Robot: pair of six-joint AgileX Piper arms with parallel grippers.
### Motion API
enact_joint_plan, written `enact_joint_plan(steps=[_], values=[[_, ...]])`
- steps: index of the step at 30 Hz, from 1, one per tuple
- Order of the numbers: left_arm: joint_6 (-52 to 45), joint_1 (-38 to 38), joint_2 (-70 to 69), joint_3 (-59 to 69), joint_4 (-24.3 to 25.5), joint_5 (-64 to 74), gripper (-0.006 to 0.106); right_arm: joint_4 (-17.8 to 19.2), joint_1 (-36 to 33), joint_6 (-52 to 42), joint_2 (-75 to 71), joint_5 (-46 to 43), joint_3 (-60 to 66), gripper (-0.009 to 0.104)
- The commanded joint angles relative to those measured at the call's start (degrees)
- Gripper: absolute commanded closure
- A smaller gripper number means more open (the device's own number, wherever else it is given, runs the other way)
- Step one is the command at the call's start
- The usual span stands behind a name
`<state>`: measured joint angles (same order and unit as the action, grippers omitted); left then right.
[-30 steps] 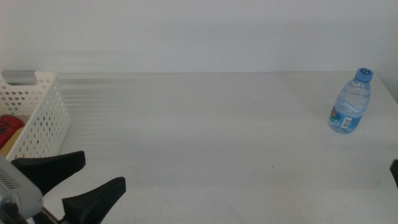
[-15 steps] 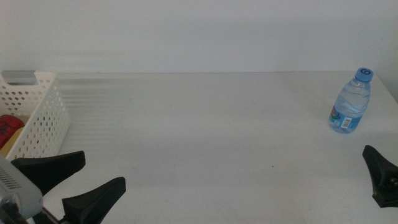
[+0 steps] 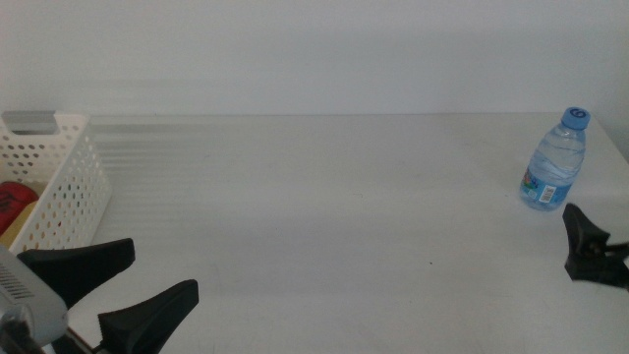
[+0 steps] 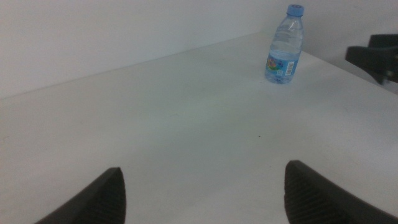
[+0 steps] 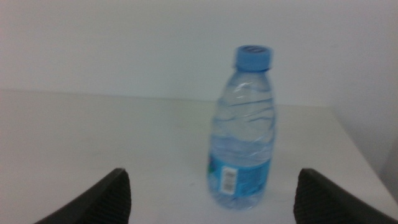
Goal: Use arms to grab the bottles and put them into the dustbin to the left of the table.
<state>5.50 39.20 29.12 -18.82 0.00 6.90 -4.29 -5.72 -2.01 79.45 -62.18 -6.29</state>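
You have the large plain white matte table (image 3: 324,206) spread before you, with the white plastic perforated dustbin (image 3: 69,187) at its left edge. Inside that basket you can see a red can (image 3: 14,201) and a sliver of something yellow below it, mostly hidden by the wall, so two containers look to be binned already and one remains.

The left gripper (image 3: 110,290) waits high at the near left, close to the basket, its dark jaws spread wide with nothing between them; the left wrist view shows only bare tabletop in the gap.

The right gripper (image 5: 211,196) sits at the far right edge of the table, just near-side of the remaining bottle. Its jaws are spread apart and empty, with the bottle framed between them in its own wrist view but not yet touched.

That last item is the clear blue-capped plastic water bottle (image 3: 554,160), standing upright near the table's right far corner. It appears full, so expect some weight, a thin wall that yields under pressure, and a smooth, slippery skin. Take hold around the lower body at the blue label band (image 5: 239,177), where it is widest and steadiest, rather than at the narrow neck or cap (image 5: 253,56).
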Motion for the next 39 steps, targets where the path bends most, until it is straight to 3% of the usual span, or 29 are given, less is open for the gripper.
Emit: enact_joint_plan(steps=[1, 5, 10, 20, 32, 39], values=[[0.4, 0.0, 0.2, -1.7, 0.0, -4.6, 0.021, -2.7, 0.3, -1.8, 3.3, -7.6, -3.5, 0.015], [0.4, 0.0, 0.2, -1.7, 0.0, -4.6, 0.021, -4.1, 0.3, -1.9, 9.0, -7.5, -8.8, 0.006], [0.4, 0.0, 0.2, -1.7, 0.0, -4.6, 0.021, -5.1, 0.3, -2.5, 12.5, -5.3, -17.1, 0.004], [0.4, 0.0, 0.2, -1.7, 0.0, -4.6, 0.021, -12.5, 1.6, -16.1, 13.3, 16.4, -35.0, 0.004], [0.4, 0.0, 0.2, -1.7, 0.0, -4.6, 0.021, -8.3, 4.3, -13.4, 18.7, 19.9, -42.3, 0.005], [0.4, 0.0, 0.2, -1.7, 0.0, -4.6, 0.021, -9.1, 4.3, -13.4, 25.6, 18.6, -42.5, 0.005]])
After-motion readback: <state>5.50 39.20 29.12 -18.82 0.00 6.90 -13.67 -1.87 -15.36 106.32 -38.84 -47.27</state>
